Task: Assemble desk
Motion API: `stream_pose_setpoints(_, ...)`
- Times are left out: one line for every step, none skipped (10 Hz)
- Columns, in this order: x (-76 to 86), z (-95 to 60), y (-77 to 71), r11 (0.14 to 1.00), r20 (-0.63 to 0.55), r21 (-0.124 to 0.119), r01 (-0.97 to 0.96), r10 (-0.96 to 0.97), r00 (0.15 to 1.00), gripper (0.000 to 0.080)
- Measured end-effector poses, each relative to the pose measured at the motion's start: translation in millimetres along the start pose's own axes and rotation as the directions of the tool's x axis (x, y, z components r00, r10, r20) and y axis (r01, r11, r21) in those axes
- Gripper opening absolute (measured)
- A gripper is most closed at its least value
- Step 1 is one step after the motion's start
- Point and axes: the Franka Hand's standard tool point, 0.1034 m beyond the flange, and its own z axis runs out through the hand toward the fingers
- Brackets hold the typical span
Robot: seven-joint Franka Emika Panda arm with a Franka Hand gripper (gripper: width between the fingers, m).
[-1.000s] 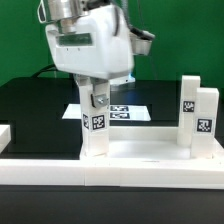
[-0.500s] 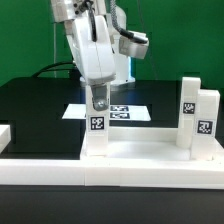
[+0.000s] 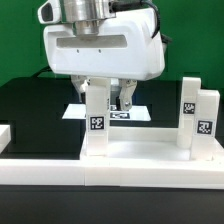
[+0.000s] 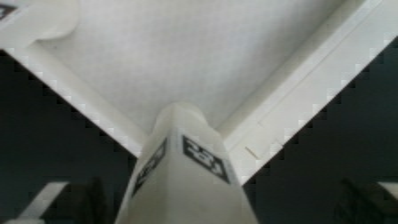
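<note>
While the gripper [image 3: 108,97] hangs directly above the upright leg [image 3: 97,125] at the desk panel's [image 3: 150,150] corner, its fingers [image 3: 126,97] stand spread wide, with nothing clamped between them. Contact with the leg cannot be confirmed. Two further legs [image 3: 198,118] stand upright toward the exterior view's right. Behind lies the marker board [image 3: 135,113]. From the wrist view, the leg [image 4: 183,160] rises between the spread fingers, free of both.

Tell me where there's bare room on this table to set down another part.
Bare black table on the exterior view's left, between the green backdrop and the white rail. Also the panel floor between the near leg and the two legs on the right. Crowded: around the near leg, where the open gripper hangs over the leg.
</note>
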Motion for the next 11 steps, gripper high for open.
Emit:
stream_pose_setpoints(0.0,0.0,0.0,0.998,0.0,0.0,0.066,-0.066,0.998,0.0649)
stream_pose_setpoints(0.8,-0.3,2.0,0.973,-0.003,-0.022,0.228,-0.228,0.974,0.0649)
stream_pose_setpoints(0.8,-0.3,3.4,0.897,0.003,-0.053,0.439,-0.44,0.898,0.0649)
stream_pose_setpoints(-0.9,0.9,3.3,0.803,0.018,-0.058,0.593,-0.593,0.805,0.0649)
stream_pose_setpoints(1.1,1.7,9.7,0.745,0.029,-0.051,0.665,-0.665,0.746,0.0649)
stream_pose_setpoints(2.2,1.3,10.8,0.742,0.029,-0.054,0.668,-0.668,0.744,0.0649)
stream_pose_setpoints(1.6,1.6,10.1,0.762,0.027,-0.055,0.645,-0.645,0.764,0.0522)
stream_pose_setpoints(1.8,1.5,10.4,0.767,0.027,-0.055,0.64,-0.639,0.769,0.0522)
stream_pose_setpoints(1.6,1.6,10.0,0.805,0.023,-0.055,0.591,-0.591,0.807,0.0383)
stream_pose_setpoints(1.5,1.7,10.0,0.854,0.018,-0.057,0.517,-0.517,0.856,0.0287)
stream_pose_setpoints(1.5,1.7,9.9,0.883,0.015,-0.058,0.466,-0.466,0.885,0.0287)
